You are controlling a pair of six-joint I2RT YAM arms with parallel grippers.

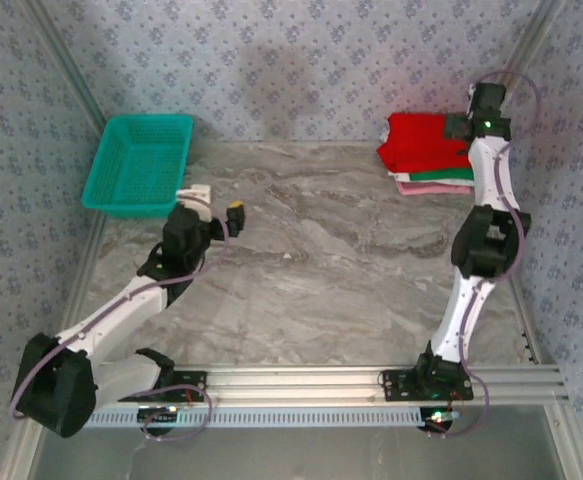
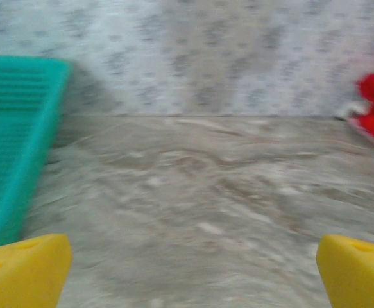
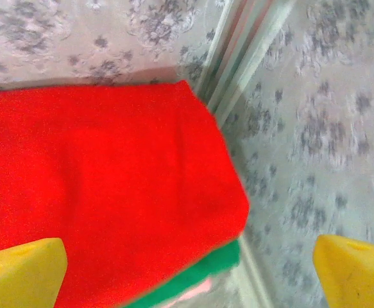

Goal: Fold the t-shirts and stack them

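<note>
A folded stack of t-shirts lies at the table's far right corner: the bright red t-shirt (image 1: 423, 145) on top, a green one (image 1: 443, 175) under it, and a pink edge (image 1: 426, 187) at the bottom. My right gripper (image 1: 460, 126) hovers over the stack's right end. In the right wrist view the right gripper (image 3: 187, 277) is open, its yellow fingertips (image 3: 21, 273) wide apart above the red t-shirt (image 3: 103, 186), with the green t-shirt (image 3: 206, 273) and a pink one (image 3: 198, 290) peeking out below. My left gripper (image 1: 234, 216) (image 2: 190, 276) is open and holds nothing, above the bare table at centre left.
A teal mesh basket (image 1: 139, 163) (image 2: 13, 141) sits at the far left by the wall. Patterned walls close in the back and both sides, and the stack sits tight against the right corner post (image 3: 238, 58). Marbled tabletop (image 1: 341, 260) spreads between the arms.
</note>
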